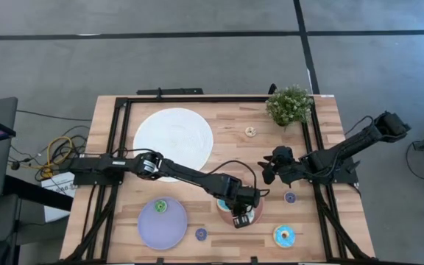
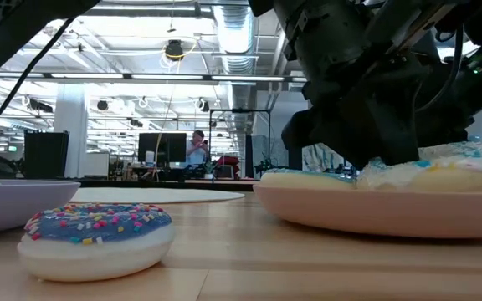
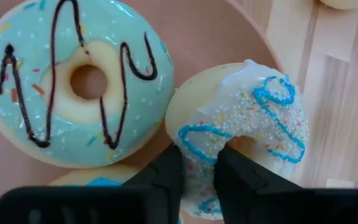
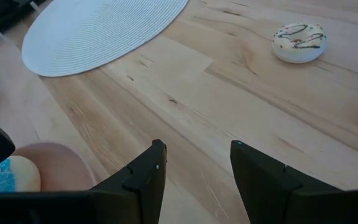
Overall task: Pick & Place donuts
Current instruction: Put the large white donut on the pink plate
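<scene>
The white donut with blue squiggles (image 3: 241, 118) lies at the pink plate's (image 1: 255, 214) edge, touching a mint-iced donut (image 3: 76, 81). I judge it light, stiff and smooth, best pinched across the ring through the hole. My left gripper (image 3: 197, 177) pinches it exactly so; the right gripper (image 4: 194, 165) hangs open, empty, just right of the table's middle

Grey floor (image 1: 197, 59) with dark seams; open hall beyond: ceiling ducts (image 2: 233, 25), strip lights, monitor (image 2: 161, 149), seated person (image 2: 197, 149).
</scene>
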Available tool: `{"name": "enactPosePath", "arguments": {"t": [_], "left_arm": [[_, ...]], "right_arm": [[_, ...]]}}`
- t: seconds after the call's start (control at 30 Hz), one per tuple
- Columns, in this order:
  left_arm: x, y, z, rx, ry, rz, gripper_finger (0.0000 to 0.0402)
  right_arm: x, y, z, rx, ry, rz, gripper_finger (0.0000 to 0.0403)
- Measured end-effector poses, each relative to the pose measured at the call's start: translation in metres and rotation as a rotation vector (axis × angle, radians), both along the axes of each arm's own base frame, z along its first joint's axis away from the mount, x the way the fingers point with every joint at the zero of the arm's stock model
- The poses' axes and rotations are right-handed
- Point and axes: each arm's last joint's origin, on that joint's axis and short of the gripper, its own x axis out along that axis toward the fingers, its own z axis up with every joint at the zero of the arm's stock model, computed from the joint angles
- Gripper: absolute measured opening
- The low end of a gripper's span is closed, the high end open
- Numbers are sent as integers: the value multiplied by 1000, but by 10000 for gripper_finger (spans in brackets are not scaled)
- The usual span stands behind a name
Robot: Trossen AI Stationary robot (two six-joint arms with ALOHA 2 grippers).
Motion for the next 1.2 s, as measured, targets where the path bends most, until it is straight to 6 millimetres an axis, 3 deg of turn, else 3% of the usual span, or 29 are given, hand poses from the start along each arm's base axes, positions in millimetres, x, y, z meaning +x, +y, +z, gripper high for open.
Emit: {"name": "enactPosePath", "arguments": {"t": [0.23,0.4,1.2], "left_arm": [[1,1,0,36,-14,33,140],[2,1,6,24,-24,47,165],[3,12,7,-51,15,40,172]], "right_arm": [[0,0,0,0,0,0,168],[0,0,0,9,3,8,169],[0,0,0,12,5,11,169]]}}
